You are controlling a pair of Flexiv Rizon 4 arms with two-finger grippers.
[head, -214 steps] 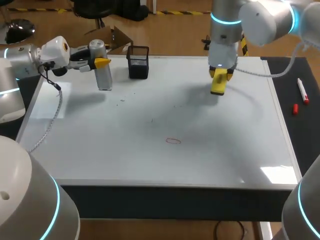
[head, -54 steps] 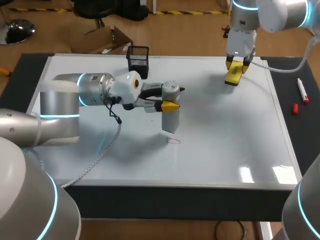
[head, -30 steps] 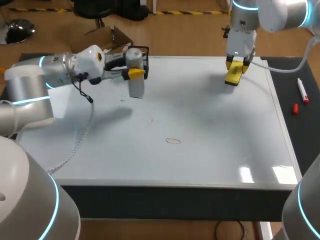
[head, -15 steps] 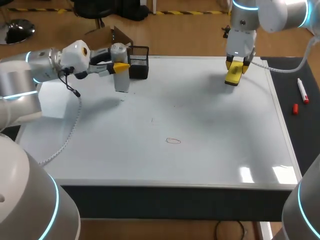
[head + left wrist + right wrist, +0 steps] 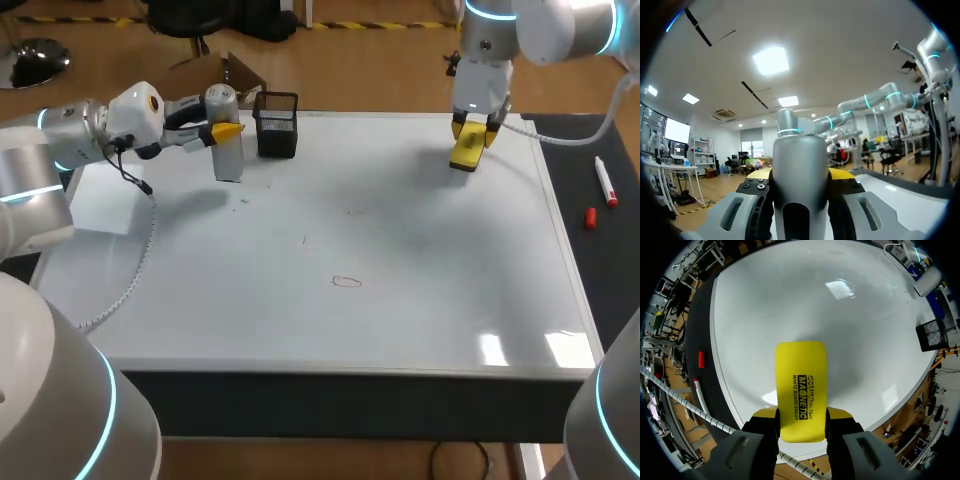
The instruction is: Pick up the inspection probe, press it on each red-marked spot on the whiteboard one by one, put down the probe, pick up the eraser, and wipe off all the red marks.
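My left gripper (image 5: pixel 222 130) is shut on the grey cylindrical probe (image 5: pixel 228 160), held upright over the far left part of the whiteboard (image 5: pixel 420 300), just left of the black mesh holder (image 5: pixel 277 123). In the left wrist view the probe (image 5: pixel 800 170) fills the gap between the fingers of the left gripper (image 5: pixel 800 177). A small red oval mark (image 5: pixel 347 282) lies near the board's middle. My right gripper (image 5: pixel 470 128) is shut on the yellow eraser (image 5: pixel 466 153) above the far right of the board; the eraser (image 5: pixel 801 385) sticks out ahead of the right gripper (image 5: pixel 802 416).
On the dark mat to the right of the board lie a white marker (image 5: pixel 606 182) and a red cap (image 5: pixel 590 217). The mesh holder (image 5: pixel 932 334) stands at the board's far edge. The left arm's cable hangs down over the board's left side.
My left arm is slightly further right than at first, holding the probe to the left of the mesh holder. The right arm and eraser have moved further right.
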